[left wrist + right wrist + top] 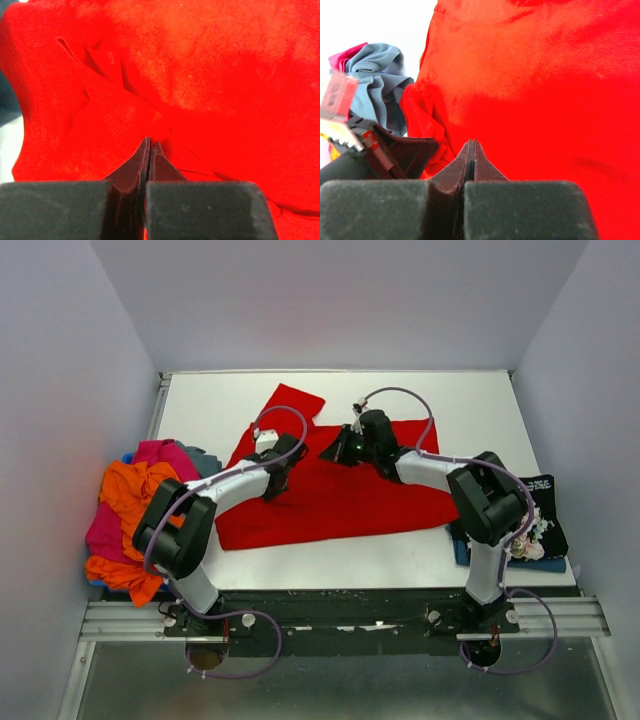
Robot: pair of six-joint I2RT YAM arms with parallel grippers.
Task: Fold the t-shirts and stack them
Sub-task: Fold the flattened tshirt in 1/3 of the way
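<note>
Folding has only been started on the red t-shirt point(330, 495), which is spread out in the middle of the table point(440, 400). Its cloth is pinched by the closed left gripper point(150, 146). The right gripper point(471, 145) is closed too, at the cloth; if any is caught cannot be told. One black flowery t-shirt point(540, 525) is stacked on a blue one point(462, 552) at the right. A messy pile point(130, 505) of orange, pink and grey shirts is left to be done. No words can be read.
</note>
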